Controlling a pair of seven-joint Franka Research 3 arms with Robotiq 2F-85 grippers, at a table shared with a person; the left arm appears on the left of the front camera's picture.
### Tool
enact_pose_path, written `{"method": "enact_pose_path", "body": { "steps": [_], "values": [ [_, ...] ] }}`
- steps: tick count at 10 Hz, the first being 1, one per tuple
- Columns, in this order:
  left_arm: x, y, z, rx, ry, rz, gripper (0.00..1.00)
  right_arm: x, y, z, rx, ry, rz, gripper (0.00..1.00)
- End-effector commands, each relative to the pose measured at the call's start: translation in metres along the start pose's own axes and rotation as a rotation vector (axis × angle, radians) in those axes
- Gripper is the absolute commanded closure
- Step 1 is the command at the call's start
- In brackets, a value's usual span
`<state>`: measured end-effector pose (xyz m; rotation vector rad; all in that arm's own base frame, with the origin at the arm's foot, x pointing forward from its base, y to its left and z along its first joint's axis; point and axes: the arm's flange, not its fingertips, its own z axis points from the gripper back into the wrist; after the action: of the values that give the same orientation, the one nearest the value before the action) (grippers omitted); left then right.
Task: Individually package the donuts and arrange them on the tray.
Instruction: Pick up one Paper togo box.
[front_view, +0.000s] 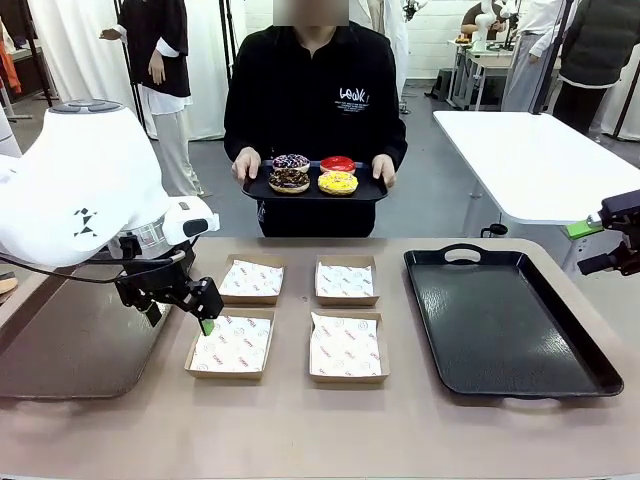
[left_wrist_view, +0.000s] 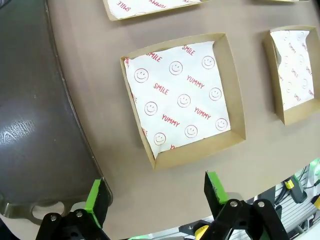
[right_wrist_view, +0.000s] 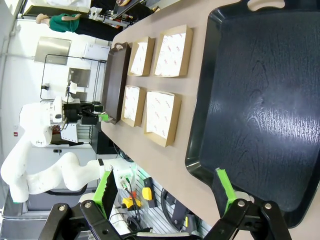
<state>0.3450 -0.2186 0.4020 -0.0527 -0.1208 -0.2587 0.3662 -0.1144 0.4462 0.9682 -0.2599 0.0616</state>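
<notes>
We see the donuts (front_view: 338, 183), all four, sitting on a small black tray (front_view: 365, 191) that the person (front_view: 310, 100) holds up at the far side of the table, well apart from both arms. Our left gripper (left_wrist_view: 155, 190) hangs above the table top with its jaws wide apart and nothing between them, near a paper-lined box (left_wrist_view: 182, 95) and a dark brown tray (left_wrist_view: 30, 100). Our right gripper (right_wrist_view: 165, 182) is likewise spread and empty at the edge of the large black tray (front_view: 500, 330).
</notes>
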Motion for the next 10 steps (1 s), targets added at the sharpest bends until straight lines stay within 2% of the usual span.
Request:
{"method": "enact_pose_path", "body": {
  "steps": [1,4,6,10],
  "values": [
    [-0.004,0.004,0.004,0.013,0.004,-0.024,0.00,0.000,-0.001,-0.002,0.016,-0.005,-0.001,0.00],
    [-0.001,0.000,0.003,-0.001,0.001,-0.001,0.00,0.000,-0.001,-0.002,0.016,-0.005,-0.001,0.00],
    [0.019,-0.017,-0.033,0.073,0.059,0.070,0.00,0.000,-0.001,-0.002,0.016,-0.005,-0.001,0.00],
    [0.030,-0.021,-0.076,0.133,0.062,0.141,0.00,0.000,-0.001,-0.002,0.016,-0.005,-0.001,0.00]
  ]
}}
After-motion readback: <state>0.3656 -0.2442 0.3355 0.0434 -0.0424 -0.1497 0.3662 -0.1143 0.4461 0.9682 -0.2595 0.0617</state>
